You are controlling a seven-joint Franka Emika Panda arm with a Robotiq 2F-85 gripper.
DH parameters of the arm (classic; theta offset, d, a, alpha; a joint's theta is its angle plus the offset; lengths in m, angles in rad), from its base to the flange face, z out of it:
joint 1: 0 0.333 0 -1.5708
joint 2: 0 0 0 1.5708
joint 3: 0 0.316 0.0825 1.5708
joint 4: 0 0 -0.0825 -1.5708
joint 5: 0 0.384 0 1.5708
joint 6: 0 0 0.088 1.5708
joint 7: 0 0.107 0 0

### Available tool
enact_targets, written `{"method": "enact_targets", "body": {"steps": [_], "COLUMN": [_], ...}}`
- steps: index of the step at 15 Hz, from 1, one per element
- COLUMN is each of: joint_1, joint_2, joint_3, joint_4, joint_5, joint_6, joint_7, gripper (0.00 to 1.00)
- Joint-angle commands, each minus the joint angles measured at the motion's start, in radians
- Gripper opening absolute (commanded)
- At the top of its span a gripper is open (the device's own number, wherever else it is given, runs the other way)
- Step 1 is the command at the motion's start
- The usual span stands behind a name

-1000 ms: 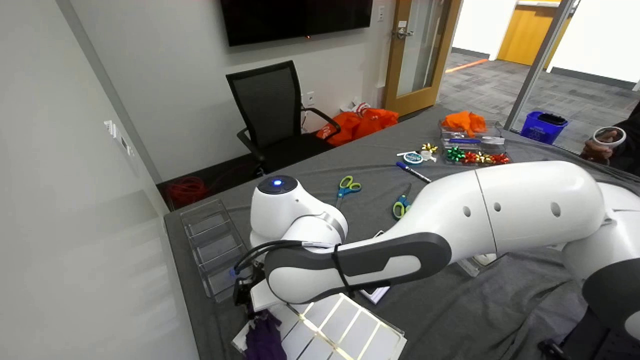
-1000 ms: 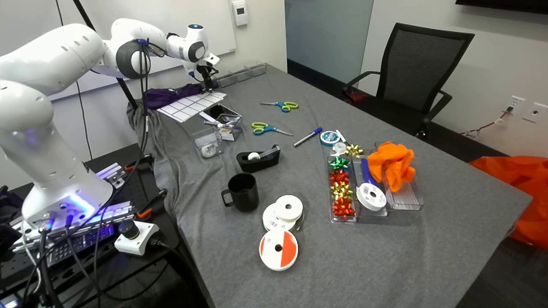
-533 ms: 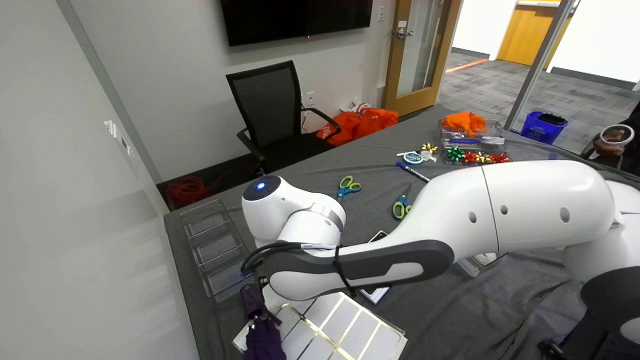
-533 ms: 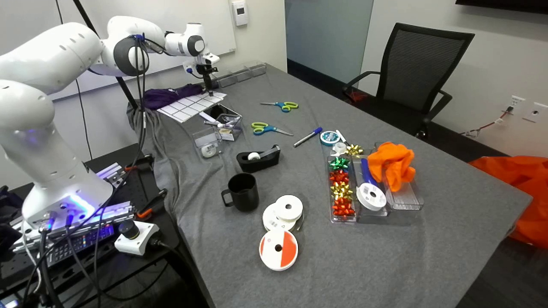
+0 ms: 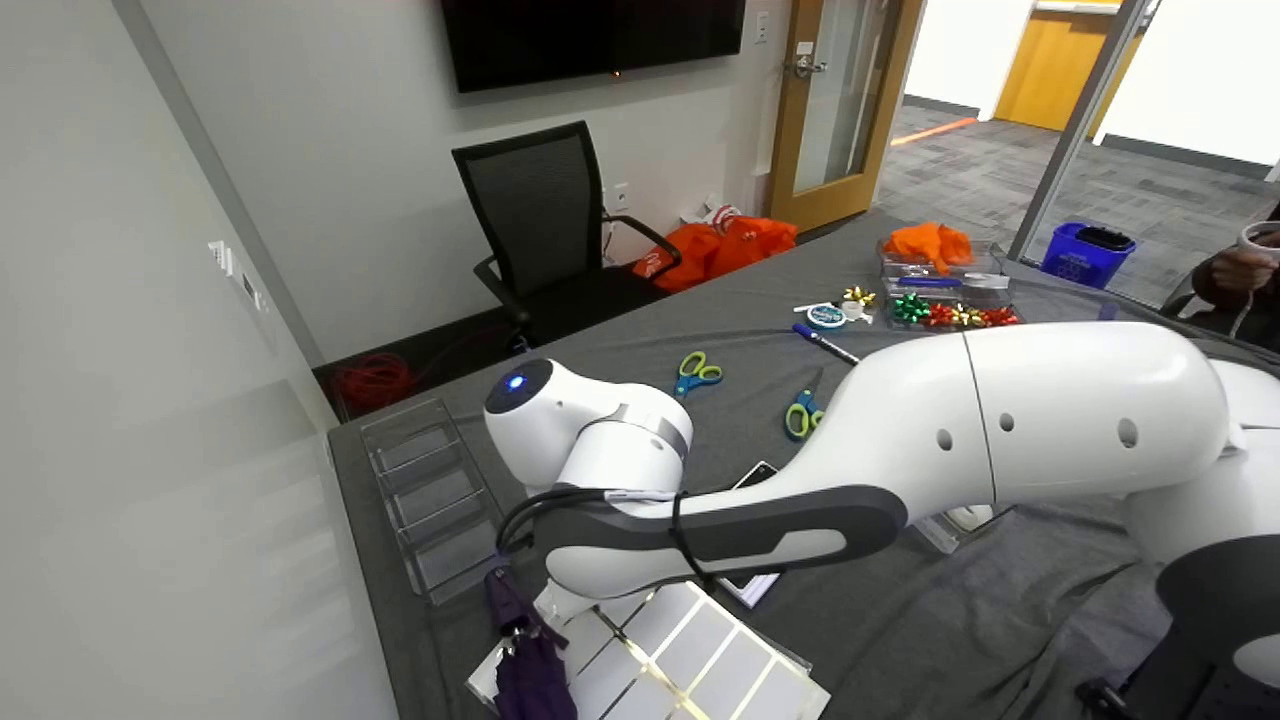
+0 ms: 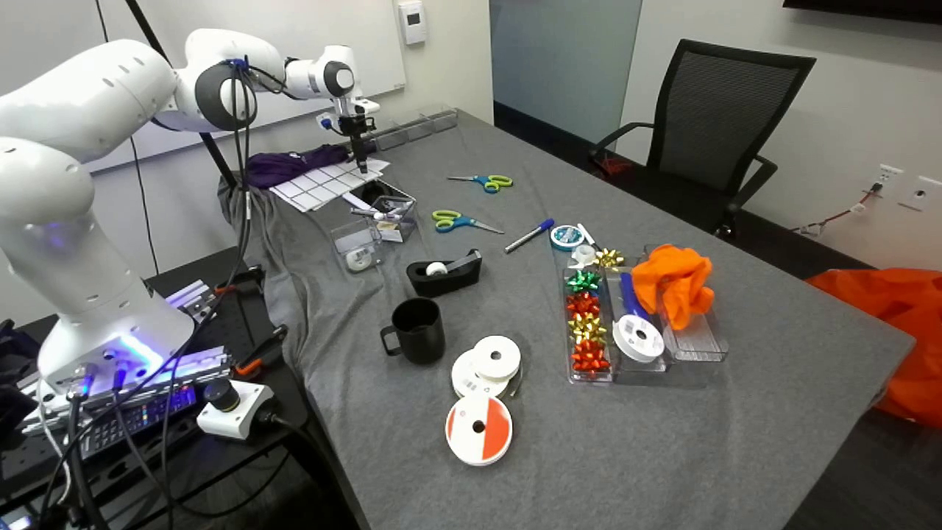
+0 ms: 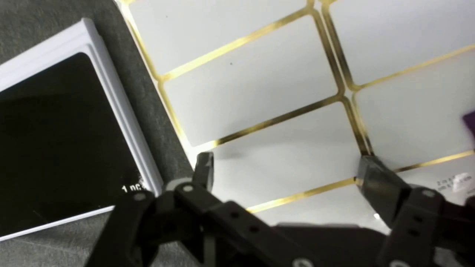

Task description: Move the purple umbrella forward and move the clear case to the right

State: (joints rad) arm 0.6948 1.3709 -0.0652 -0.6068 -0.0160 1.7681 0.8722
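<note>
The purple umbrella [image 5: 533,670] is a folded purple bundle with its dark handle end toward the far corner. It lies across the edge of the flat white gridded sheets [image 5: 690,655]. It also shows in an exterior view [image 6: 298,163], and a sliver shows at the right edge of the wrist view [image 7: 469,120]. My gripper [image 7: 285,160] is open and empty, fingertips at or just above the top sheet, between the umbrella and a dark slab. It points down in an exterior view [image 6: 362,168]. A small see-through box [image 6: 349,243], probably the clear case, holds a round white piece. It also shows in an exterior view [image 5: 938,532].
A dark glossy white-edged slab [image 7: 63,141] is left of the gripper in the wrist view. A divided clear tray [image 5: 415,575] stands at the table's far corner. Two scissors [image 6: 491,182], a tape dispenser [image 6: 445,274] and a black mug [image 6: 417,331] are on the table.
My gripper has moved away from the umbrella's handle end, rising then lowering over the sheets. The top sheet has slid slightly toward the dark slab, and the umbrella has shifted a little.
</note>
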Motion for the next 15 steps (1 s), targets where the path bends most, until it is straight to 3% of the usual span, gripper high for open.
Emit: {"method": "enact_targets", "body": {"steps": [1, 10, 15], "joint_1": [-0.005, -0.032, -0.028], "joint_2": [-0.006, 0.01, 0.028], "joint_3": [0.015, 0.142, 0.191], "joint_4": [0.005, 0.021, 0.014], "joint_5": [0.008, 0.127, 0.168], "joint_6": [0.053, 0.311, 0.374], "joint_7": [-0.036, -0.135, -0.194], "gripper": [1.0, 1.0, 1.0]}}
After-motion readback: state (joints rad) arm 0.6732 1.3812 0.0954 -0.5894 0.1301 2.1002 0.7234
